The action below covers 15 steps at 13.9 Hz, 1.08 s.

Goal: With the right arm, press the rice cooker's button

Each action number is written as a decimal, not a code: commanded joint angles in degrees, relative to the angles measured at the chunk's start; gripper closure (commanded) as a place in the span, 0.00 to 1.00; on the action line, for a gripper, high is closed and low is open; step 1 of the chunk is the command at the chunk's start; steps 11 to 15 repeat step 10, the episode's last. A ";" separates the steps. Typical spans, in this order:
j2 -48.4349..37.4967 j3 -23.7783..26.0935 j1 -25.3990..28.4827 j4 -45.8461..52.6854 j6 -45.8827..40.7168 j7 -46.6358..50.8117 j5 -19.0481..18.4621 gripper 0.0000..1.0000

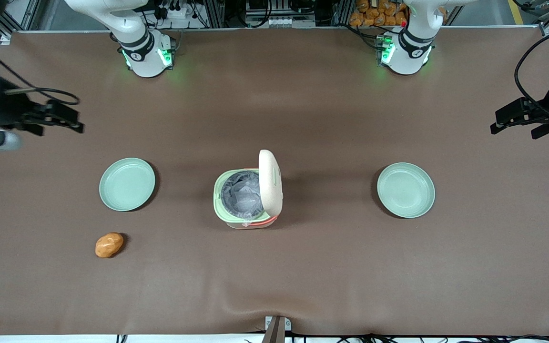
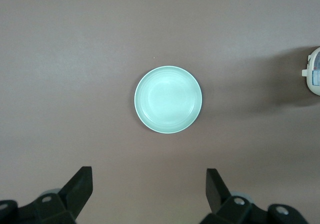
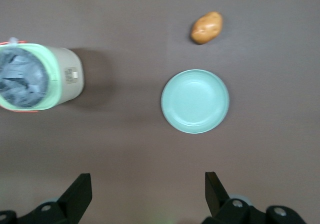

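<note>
The rice cooker (image 1: 245, 197) stands mid-table with its cream lid (image 1: 270, 183) swung up on edge, showing a grey liner inside the pale green rim. It also shows in the right wrist view (image 3: 65, 78), and its edge shows in the left wrist view (image 2: 315, 76). The button is hidden. My right arm's gripper (image 1: 72, 119) hangs open and empty toward the working arm's end of the table, well apart from the cooker and farther from the front camera than the nearby plate. In the right wrist view the gripper (image 3: 147, 179) has its fingers spread wide over bare table.
A pale green plate (image 1: 127, 184) lies toward the working arm's end and shows in the right wrist view (image 3: 195, 101). An orange potato-like lump (image 1: 109, 245) lies nearer the front camera, seen also in the right wrist view (image 3: 206, 27). A second plate (image 1: 406, 190) lies toward the parked arm's end.
</note>
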 commanded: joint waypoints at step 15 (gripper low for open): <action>-3.51 1.11 -3.42 -3.60 -4.32 -0.45 -5.71 0.00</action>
